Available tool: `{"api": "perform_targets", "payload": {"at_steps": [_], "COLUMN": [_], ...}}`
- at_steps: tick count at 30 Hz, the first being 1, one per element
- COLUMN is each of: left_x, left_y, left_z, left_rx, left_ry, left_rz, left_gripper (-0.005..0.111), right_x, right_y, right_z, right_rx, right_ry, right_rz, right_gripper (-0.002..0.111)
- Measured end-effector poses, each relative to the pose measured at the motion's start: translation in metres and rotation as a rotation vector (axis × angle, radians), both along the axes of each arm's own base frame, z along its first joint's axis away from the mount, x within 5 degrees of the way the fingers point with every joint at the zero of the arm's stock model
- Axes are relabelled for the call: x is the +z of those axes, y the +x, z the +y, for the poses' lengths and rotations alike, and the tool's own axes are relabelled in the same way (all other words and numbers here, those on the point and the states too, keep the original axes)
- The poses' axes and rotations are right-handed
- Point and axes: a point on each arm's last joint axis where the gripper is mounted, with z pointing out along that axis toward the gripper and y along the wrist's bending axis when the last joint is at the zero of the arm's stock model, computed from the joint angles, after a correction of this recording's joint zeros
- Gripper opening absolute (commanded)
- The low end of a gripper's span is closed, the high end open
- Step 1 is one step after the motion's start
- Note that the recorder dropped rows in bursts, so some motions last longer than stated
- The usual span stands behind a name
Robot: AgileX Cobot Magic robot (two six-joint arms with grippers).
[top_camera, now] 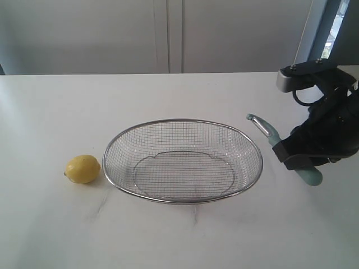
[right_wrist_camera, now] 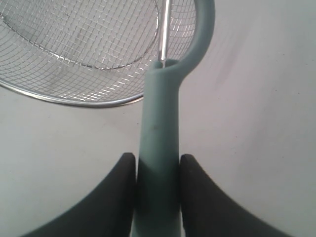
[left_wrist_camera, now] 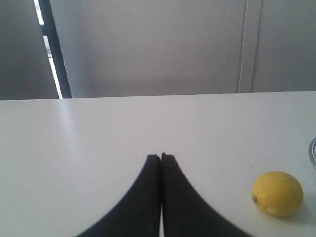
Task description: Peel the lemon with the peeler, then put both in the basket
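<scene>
The yellow lemon lies on the white table just left of the wire-mesh basket, which holds nothing. My right gripper is shut on the teal handle of the peeler, right of the basket, with the metal head pointing up and toward the basket rim. In the right wrist view the peeler runs between both fingers toward the basket. My left gripper is shut with nothing in it; the lemon lies off to its side. The left arm does not show in the exterior view.
The white table stretches back to a pale wall with a vertical seam. A dark window frame stands at the back right.
</scene>
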Motion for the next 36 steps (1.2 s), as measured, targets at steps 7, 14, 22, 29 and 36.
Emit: {"api": "perform_targets", "payload": {"at_steps": [7, 14, 22, 29, 36], "left_x": [0.003, 0.015, 0.030, 0.031, 0.033], "left_y": [0.000, -0.001, -0.004, -0.005, -0.006], "left_z": [0.000, 0.002, 0.003, 0.003, 0.003], "left_rx": [0.003, 0.005, -0.007, -0.009, -0.010], "left_ry": [-0.014, -0.224, -0.298, -0.300, -0.301], "left_rz": [-0.031, -0.171, -0.333, -0.351, -0.378], "left_gripper": [0.000, 0.000, 0.000, 0.000, 0.000], "right_x": [0.000, 0.000, 0.000, 0.000, 0.000], "right_y": [0.000, 0.000, 0.000, 0.000, 0.000], "right_z": [0.000, 0.000, 0.000, 0.000, 0.000], "right_rx": [0.000, 0.000, 0.000, 0.000, 0.000], "right_ry": [0.000, 0.000, 0.000, 0.000, 0.000], "right_rz": [0.000, 0.000, 0.000, 0.000, 0.000], "right_gripper": [0.000, 0.000, 0.000, 0.000, 0.000]}}
